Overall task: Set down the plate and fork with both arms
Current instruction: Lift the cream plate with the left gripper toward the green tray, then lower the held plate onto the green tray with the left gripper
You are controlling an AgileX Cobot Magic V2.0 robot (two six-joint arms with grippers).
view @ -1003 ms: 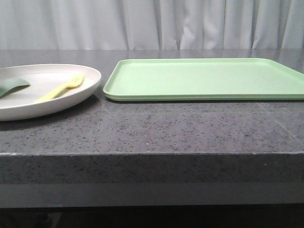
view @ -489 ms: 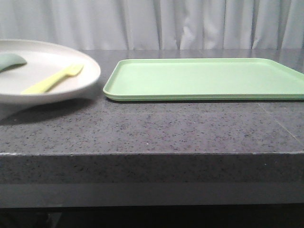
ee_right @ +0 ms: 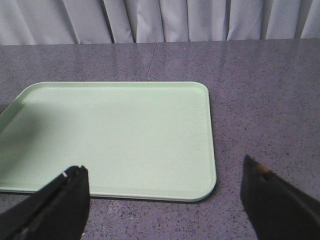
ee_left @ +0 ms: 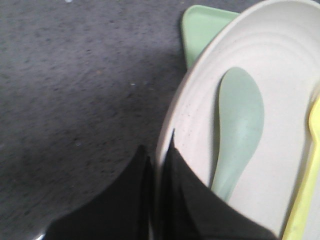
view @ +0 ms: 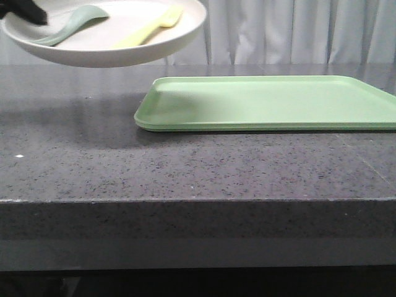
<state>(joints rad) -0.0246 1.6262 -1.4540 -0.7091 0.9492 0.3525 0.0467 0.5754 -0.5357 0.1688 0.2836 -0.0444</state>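
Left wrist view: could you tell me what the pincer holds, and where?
The left pincer holds the plate by its rim, one finger each side.

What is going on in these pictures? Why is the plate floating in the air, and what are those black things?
This is a robot with two arms, and each arm ends in a hand with two fingers. One picture looks forward over the table; the other two come from little cameras on the robot's wrists. The black shapes are the fingers. The left hand is pinching the rim of the plate, so the plate is lifted, not floating. Inside it lie a yellow fork and a grey-green spoon. The right hand is open and holds nothing. It hovers over the table beside a green tray.
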